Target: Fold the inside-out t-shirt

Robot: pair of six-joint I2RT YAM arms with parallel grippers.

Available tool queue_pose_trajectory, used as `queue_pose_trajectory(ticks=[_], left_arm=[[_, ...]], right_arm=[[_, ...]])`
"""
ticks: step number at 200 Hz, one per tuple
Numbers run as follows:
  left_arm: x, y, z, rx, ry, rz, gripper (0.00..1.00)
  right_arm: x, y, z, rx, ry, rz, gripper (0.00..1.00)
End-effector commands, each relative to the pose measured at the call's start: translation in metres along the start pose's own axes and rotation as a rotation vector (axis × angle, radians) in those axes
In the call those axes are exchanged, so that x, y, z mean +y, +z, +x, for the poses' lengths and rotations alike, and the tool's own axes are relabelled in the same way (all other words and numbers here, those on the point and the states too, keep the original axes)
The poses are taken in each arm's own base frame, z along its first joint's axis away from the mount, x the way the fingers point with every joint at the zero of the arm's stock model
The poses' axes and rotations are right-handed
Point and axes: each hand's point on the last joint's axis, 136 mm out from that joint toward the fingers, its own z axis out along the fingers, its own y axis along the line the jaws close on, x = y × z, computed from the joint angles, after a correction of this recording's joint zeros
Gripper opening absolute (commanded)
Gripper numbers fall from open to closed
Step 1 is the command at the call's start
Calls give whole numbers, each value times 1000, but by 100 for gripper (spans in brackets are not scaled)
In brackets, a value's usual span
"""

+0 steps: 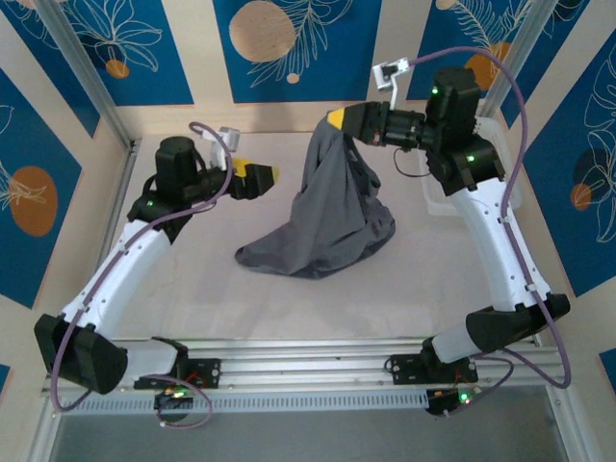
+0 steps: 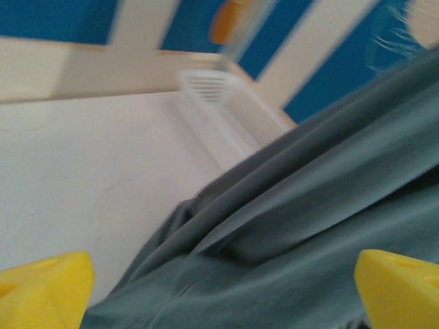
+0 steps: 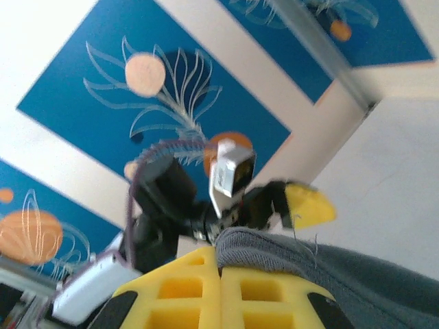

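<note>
The left gripper (image 1: 258,178) hangs at 9 o'clock from the t-shirt (image 1: 322,217). Its 2 yellow fingers (image 2: 41,288) are wide apart and hold nothing. The t-shirt sits in a heap in the middle of the table (image 1: 192,279). At the heap's 12 o'clock, the right gripper (image 1: 337,118) pinches the top and holds it up.

White table (image 1: 192,289) left of hanging slate-grey cotton t-shirt (image 1: 332,207) lay open; white plastic mesh basket (image 2: 219,116) blocked far right.

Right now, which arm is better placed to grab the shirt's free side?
Likely the left: the left gripper is open and empty, facing the shirt. The right gripper is shut on the shirt's top, holding it up.
</note>
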Motion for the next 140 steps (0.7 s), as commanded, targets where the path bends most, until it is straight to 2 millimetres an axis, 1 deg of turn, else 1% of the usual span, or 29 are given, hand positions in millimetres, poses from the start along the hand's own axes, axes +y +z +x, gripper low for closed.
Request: queue_pose_trajectory(ticks=[1, 10, 18, 22, 31, 42, 57, 66, 74, 78, 83, 84, 92, 98, 106, 114, 121, 131, 135, 140], left_arm=[[-56, 17, 4, 81, 164, 310, 99], [-61, 29, 11, 126, 185, 329, 99], [-54, 40, 14, 143, 182, 285, 99], [-49, 45, 15, 144, 176, 260, 97], [-42, 53, 14, 135, 153, 241, 89], [-40, 59, 11, 123, 130, 248, 79], [-47, 61, 11, 121, 113, 311, 68], [-53, 62, 14, 131, 114, 358, 54], [-55, 63, 18, 144, 112, 370, 38], [-54, 63, 20, 151, 108, 367, 25], [-53, 63, 21, 158, 104, 361, 1], [-53, 63, 22, 159, 103, 360, 0], [-49, 62, 24, 168, 89, 336, 0], [-47, 59, 21, 163, 71, 318, 0], [-44, 54, 13, 141, 29, 291, 0], [-42, 46, 2, 111, -37, 259, 0], [-42, 39, -7, 88, -95, 237, 0], [-49, 32, -15, 76, -158, 238, 0], [-52, 29, -18, 76, -180, 244, 0], [-55, 28, -20, 80, -210, 247, 0]], right_arm=[[3, 3, 27, 86, -1, -45, 0], [4, 2, 27, 81, -4, -41, 0], [6, 2, 28, 81, -8, -42, 0], [6, 2, 27, 80, -10, -42, 0], [8, 2, 27, 81, -15, -45, 0], [8, 3, 28, 84, -12, -41, 0], [1, 2, 27, 78, 2, -6, 0], [-4, 1, 26, 72, 12, 14, 0], [-8, -1, 25, 66, 25, 28, 0], [-11, -2, 24, 63, 33, 34, 0], [-14, -3, 23, 59, 41, 41, 0], [-15, -3, 23, 58, 43, 43, 0], [-21, -5, 21, 48, 56, 61, 0], [-29, -8, 20, 36, 68, 85, 0], [-50, -15, 17, 1, 97, 171, 0], [-80, -25, 17, -31, 101, 299, 0], [-115, -35, 20, -47, 71, 465, 0], [-174, -53, 32, -35, 9, 732, 0], [-194, -58, 37, -17, -16, 813, 0], [-214, -63, 44, 11, -35, 882, 0]])
